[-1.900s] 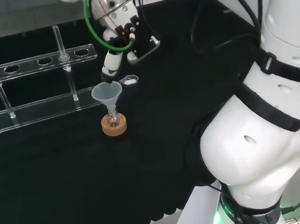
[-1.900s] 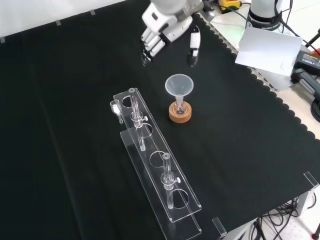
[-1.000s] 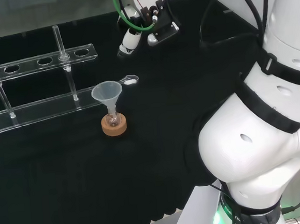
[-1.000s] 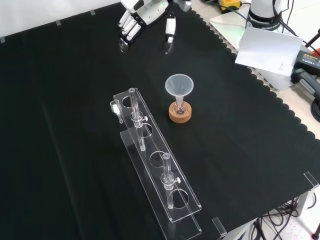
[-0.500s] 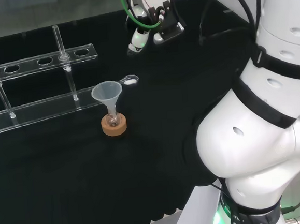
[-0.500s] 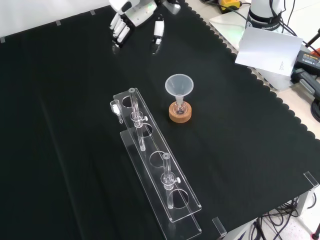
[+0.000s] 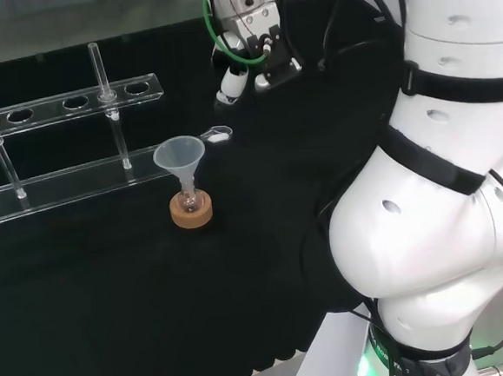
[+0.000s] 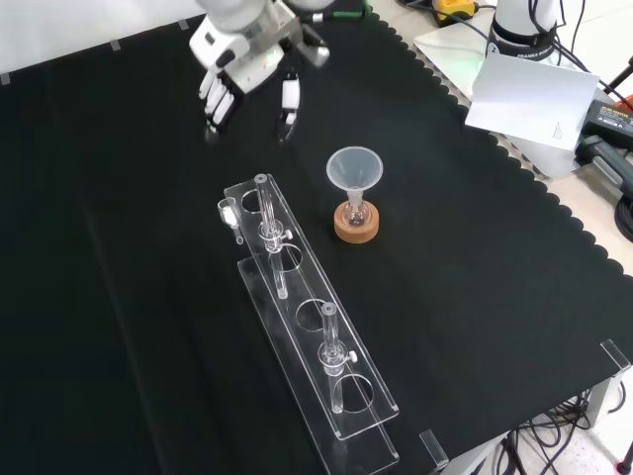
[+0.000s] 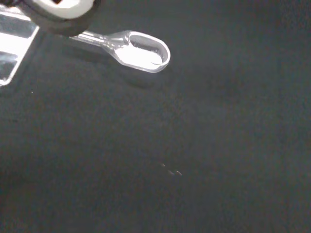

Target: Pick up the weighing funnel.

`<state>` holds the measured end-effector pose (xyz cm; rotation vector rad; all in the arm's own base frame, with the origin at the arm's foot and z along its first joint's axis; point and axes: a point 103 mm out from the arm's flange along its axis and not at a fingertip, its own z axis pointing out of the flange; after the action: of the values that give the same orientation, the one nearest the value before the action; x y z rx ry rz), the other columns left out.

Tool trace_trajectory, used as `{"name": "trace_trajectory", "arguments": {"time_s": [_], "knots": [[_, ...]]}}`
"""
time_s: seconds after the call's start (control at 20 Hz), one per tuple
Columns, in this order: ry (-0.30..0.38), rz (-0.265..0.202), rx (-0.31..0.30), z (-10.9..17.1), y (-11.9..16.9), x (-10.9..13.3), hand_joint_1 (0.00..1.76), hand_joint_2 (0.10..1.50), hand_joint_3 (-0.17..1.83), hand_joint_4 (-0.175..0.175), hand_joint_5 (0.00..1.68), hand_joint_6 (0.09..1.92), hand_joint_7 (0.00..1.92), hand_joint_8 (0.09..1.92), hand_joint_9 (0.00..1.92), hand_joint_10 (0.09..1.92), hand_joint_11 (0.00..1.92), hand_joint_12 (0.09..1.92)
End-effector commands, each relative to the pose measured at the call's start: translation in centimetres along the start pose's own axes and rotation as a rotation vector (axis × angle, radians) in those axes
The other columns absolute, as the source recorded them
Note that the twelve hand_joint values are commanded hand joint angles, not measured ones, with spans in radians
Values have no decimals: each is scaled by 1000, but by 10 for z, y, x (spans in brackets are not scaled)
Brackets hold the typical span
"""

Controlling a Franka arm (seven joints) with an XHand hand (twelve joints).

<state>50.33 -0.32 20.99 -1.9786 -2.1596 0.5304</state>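
Head view: one weighing funnel (image 7: 219, 136) lies flat on the bench (image 7: 261, 205), just right of the big funnel's (image 7: 178, 154) rim and not touching it. Long axis runs roughly left-right there, tilted a bit. Can't tell which end is the stem from this view.

Wrist view: oval bowl faces up with something white inside. The short stem runs from the bowl toward a blurred white part of the hand and disappears behind it. Nothing is touching the piece.

The hand (image 7: 249, 44) hangs above the cloth, farther back and slightly right of the weighing funnel in the head view, well clear of it. The fingers (image 8: 214, 99) are spread apart, fairly straight, tips down, holding nothing. The thumb (image 8: 289, 99) stands off to one side.

Counts:
- 1 weighing funnel
- 1 funnel, mouth up, stem in 1 small flask (image 7: 189, 197)
- 1 cork ring (image 7: 191, 214) under the flask
- 1 clear rack (image 8: 307, 327), with 2 upright tubes plainly seen in the front view

Front view: the rack is left of and below the funnel, and the hand is above and left of the funnel.
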Motion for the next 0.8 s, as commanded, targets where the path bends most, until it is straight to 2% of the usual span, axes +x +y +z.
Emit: {"name": "trace_trajectory", "arguments": {"time_s": [0.05, 0.4, 0.8], "knots": [[-27, -5, -6, 21, 41, 16, 828, 691, 349, -39, 552, 87, 391, 687, 636, 565, 498, 1282], [-15, 45, -20, 40, 55, 24, 854, 662, 433, -33, 597, 88, 394, 689, 625, 564, 505, 1275], [0, 65, 33, 65, 69, 23, 858, 645, 471, -32, 640, 113, 407, 694, 634, 568, 513, 1274]]}}
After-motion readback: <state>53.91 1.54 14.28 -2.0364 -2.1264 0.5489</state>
